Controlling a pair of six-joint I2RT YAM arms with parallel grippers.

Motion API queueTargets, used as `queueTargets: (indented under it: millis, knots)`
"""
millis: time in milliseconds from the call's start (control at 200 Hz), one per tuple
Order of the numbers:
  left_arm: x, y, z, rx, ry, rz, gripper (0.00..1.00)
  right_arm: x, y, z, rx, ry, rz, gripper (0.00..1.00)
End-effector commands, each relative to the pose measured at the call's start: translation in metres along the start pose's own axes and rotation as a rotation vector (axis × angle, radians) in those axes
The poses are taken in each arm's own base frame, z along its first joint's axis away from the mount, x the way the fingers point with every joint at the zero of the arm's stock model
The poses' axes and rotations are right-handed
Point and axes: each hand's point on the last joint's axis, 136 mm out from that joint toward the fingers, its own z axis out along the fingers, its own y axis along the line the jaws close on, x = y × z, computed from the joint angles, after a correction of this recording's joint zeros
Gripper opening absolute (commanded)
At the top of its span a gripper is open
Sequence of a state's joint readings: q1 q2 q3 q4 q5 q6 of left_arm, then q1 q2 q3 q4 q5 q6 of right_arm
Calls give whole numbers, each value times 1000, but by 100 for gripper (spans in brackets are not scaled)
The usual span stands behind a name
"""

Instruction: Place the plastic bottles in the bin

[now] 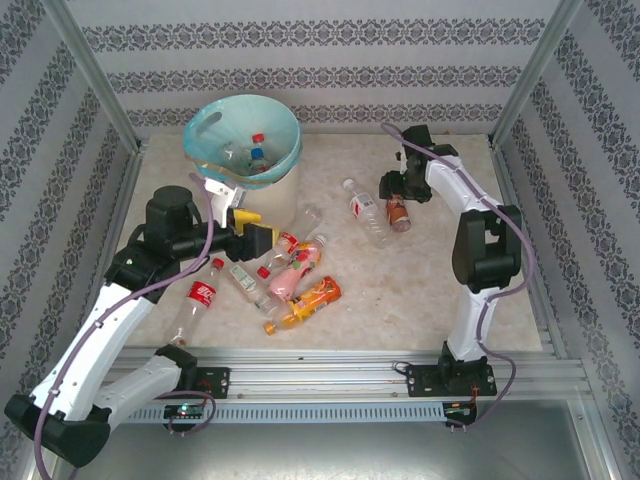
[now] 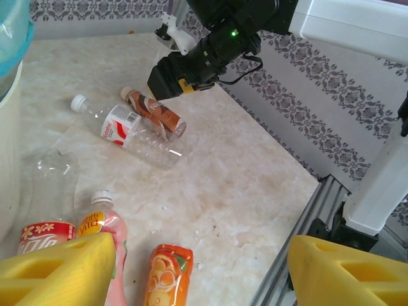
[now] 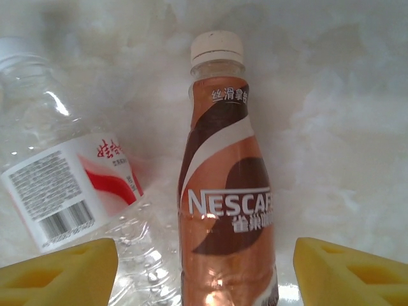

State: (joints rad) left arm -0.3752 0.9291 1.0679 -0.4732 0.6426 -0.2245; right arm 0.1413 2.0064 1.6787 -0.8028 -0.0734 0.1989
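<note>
1. The right end effector (image 3: 205, 255) holds its yellow fingers (image 3: 60, 274) apart, one on each side of a brown Nescafe bottle (image 3: 226, 185). A gap (image 1: 430, 290) shows between each finger and the bottle, so it is not clamped on anything.
2. The brown Nescafe bottle lies on its side with its cream cap pointing away from the wrist camera.
3. Close against it, on its left in the wrist view, lies a clear bottle with a white-and-red label (image 3: 70, 185). Whether the two touch I cannot tell.
4. Seen from above, this pair rests on the right half of the worktop, well apart from the bin (image 1: 285, 190).
5. The left end effector (image 2: 203, 248) also has its yellow fingers (image 2: 57, 274) apart, with nothing between them. It hovers above a cluster of bottles just beside the bin's wall.
6. Directly under it are a pink bottle (image 2: 109, 223) with a pale cap, an orange bottle (image 2: 169, 274) and a clear crumpled bottle with a red label (image 2: 48, 191), all lying flat.
7. From above, the same cluster spreads toward the near edge. It includes a red-capped cola bottle (image 1: 200, 298) that lies nearest the left arm.
8. The bin stands at the back left of the worktop, with a blue-green liner folded over its rim. A red-capped bottle (image 1: 258, 150) is visible inside it.
</note>
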Motion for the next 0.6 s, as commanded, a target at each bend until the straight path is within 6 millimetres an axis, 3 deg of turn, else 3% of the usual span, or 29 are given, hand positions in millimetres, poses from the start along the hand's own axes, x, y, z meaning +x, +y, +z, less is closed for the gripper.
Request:
queueTargets:
  millis: [0, 305, 595]
  knots:
    - [-15, 1, -1, -29, -54, 19, 73, 7, -2, 7, 3, 62, -23, 70]
    - [-14, 7, 0, -59, -53, 17, 73, 28, -14, 23, 51, 131, -35, 70]
    - [-13, 11, 4, -68, -50, 2, 73, 39, -22, 35, 75, 177, -36, 63]
